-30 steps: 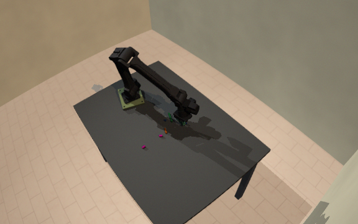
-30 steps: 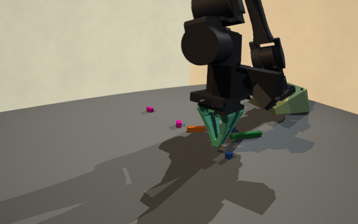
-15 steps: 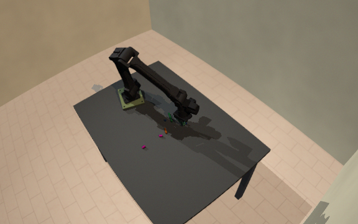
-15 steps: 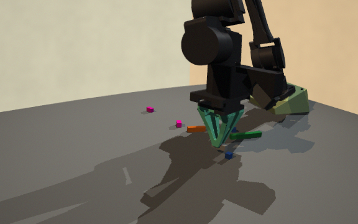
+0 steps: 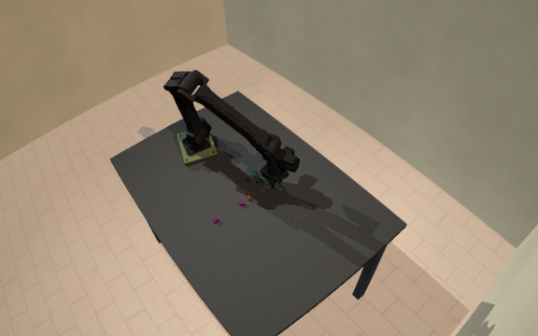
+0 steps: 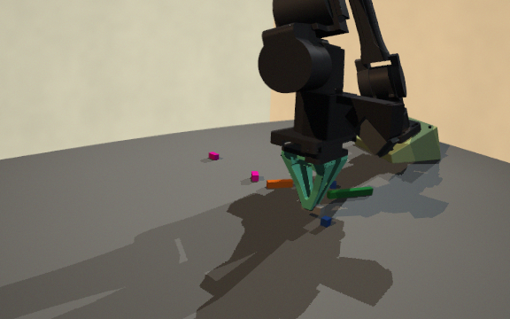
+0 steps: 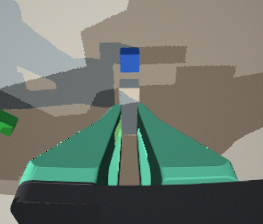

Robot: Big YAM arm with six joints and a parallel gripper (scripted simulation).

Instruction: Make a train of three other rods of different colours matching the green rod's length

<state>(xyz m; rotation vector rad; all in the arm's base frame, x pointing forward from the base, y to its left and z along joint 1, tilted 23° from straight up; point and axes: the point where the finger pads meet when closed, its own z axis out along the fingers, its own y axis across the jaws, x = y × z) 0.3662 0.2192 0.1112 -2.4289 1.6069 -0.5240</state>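
My gripper (image 5: pixel 276 187) (image 6: pixel 309 208) (image 7: pixel 129 113) points down, low over the table, shut on a grey rod (image 7: pixel 129 96). The rod's far part sticks out beyond the fingertips; whether it touches the table is hard to tell. A blue rod (image 6: pixel 326 221) (image 7: pixel 129 62) lies just beyond its end, in line in the wrist view, with a small gap. The green rod (image 5: pixel 256 175) (image 6: pixel 351 192) (image 7: pixel 1 120) lies to one side. A second blue rod (image 5: pixel 247 180) (image 6: pixel 334 184) is near it. An orange rod (image 5: pixel 248 196) (image 6: pixel 279 183) lies behind the gripper in the exterior view.
Two magenta rods lie apart from the others: one (image 5: pixel 242 203) (image 6: pixel 255 176) near the orange rod, one (image 5: pixel 216 220) (image 6: pixel 213 156) farther out. The arm's yellow-green base plate (image 5: pixel 193 159) (image 6: pixel 425 148) stands on the table (image 5: pixel 260 271) (image 6: pixel 82 199). The arm's shadows cover the rods near the gripper.
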